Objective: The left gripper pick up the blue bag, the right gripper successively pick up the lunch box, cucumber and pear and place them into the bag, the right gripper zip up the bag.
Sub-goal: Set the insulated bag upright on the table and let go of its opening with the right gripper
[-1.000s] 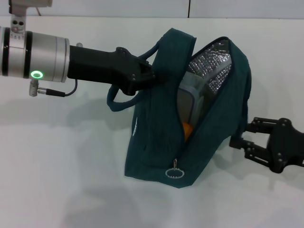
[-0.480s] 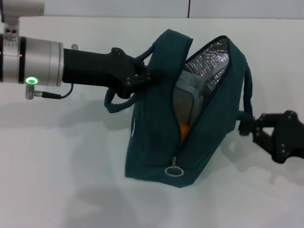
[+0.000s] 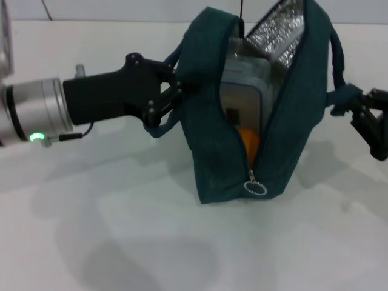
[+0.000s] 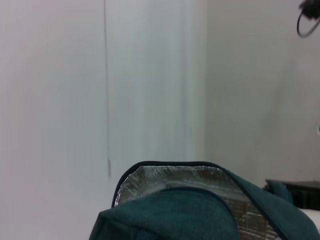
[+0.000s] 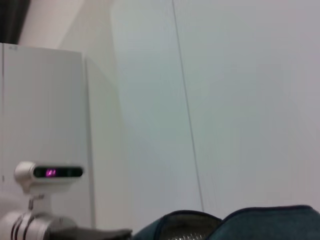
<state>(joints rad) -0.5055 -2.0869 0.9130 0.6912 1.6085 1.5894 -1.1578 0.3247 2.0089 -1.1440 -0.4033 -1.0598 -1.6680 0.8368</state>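
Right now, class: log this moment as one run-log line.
left gripper: shut on blue bag handle | right gripper: holds other handle | lunch box, pear inside | zipper pull: low, bag unzipped

blue bag (image 3: 218, 127) lifted higher, shifted right

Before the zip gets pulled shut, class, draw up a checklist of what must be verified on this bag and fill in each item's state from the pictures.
1. Left end effector holds the dark teal fabric bag by its handle: ok.
2. Clear plastic lunch box is inside the bag: ok.
3. Yellow-orange pear is inside: ok, its orange shows in the opening.
4. Dark green cucumber is inside: cannot tell, none is visible.
5. Silver ring pull is exposed at the zip's low end: ok.
6. Right end effector is at the ring pull: not ok, it is at the bag's far-side handle.
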